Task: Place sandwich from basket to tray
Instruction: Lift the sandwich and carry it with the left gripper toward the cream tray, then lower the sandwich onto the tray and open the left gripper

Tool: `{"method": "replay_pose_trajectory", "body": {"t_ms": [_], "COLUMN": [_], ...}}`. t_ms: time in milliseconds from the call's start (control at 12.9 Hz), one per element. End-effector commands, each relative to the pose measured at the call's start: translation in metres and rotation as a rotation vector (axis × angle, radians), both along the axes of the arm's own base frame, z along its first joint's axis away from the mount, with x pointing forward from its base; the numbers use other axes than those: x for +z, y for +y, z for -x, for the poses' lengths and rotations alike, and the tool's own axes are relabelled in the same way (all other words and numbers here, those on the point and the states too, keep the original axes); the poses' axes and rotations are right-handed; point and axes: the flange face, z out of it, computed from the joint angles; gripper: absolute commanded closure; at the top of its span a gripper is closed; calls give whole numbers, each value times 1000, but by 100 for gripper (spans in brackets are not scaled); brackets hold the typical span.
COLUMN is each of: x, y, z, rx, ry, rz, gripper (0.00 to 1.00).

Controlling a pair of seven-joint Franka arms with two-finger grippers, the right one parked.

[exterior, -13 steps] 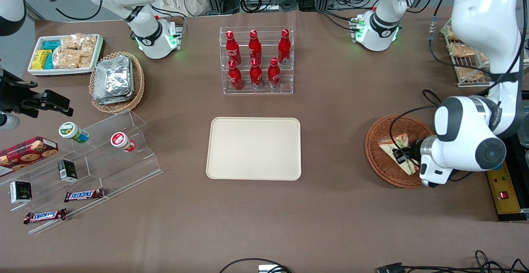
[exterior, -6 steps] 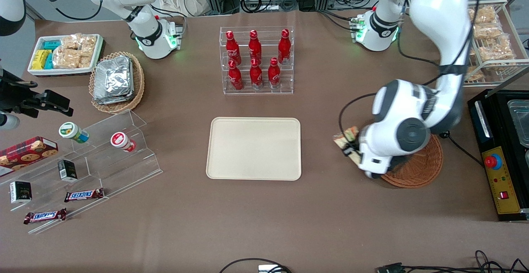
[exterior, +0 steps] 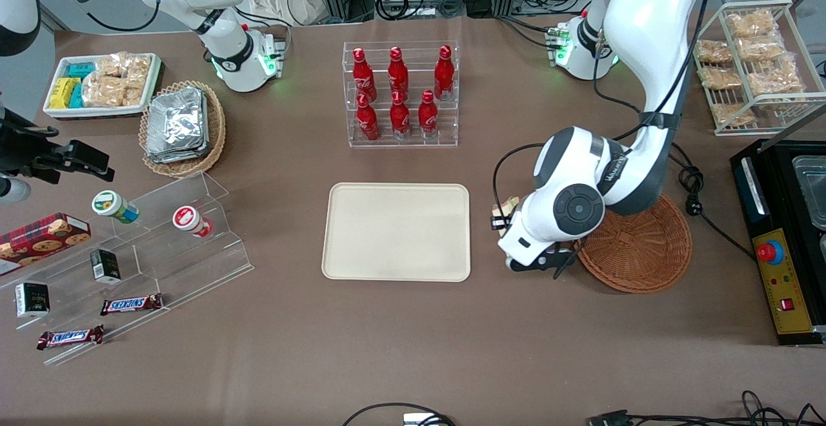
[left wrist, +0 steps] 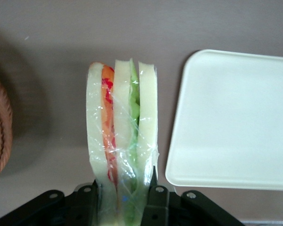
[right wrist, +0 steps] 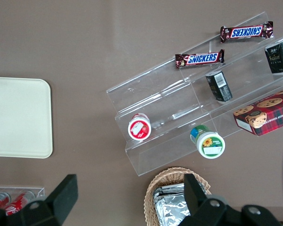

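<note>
Holding the sandwich [left wrist: 121, 136] tight, our claw [left wrist: 125, 197] was up in the air, between the basket [exterior: 635, 245] and the tray [exterior: 396, 232]. The two fingers [left wrist: 156, 200] were closed on the bottom end of the sandwich, one on each bread side. The wrist view showed it best. The sandwich stood on its edge in clear wrap, with the orange, red and green filling facing the camera. In the front view only a little bit of it peeked out [exterior: 508, 207] beside the arm.

We had already done the first part. The sandwich was out of the basket, and we saw nothing else in the part of the basket that showed. The arm hid some of it.

We were not finished, though. The sandwich was over the brown tabletop [exterior: 413, 348], just beside the edge of the tray but not over it yet. The tray had nothing on it. We think we needed to carry the sandwich over the tray, bring it down, and let go.
</note>
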Motion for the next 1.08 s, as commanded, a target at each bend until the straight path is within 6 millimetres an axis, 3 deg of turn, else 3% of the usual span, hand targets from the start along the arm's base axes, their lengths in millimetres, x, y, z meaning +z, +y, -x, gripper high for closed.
{"method": "replay_pose_trajectory", "body": {"t_ms": [0,232,387,1006], "x": [-10,-30,-40,-88], "y": [-25,-63,-76,-96], "z": [-1,14,23,16], "rx": [-131,-178,-198,-180], "ry": [9,49,70,0], "rz": [56,96,109,166], "gripper": [65,67,68,68]}}
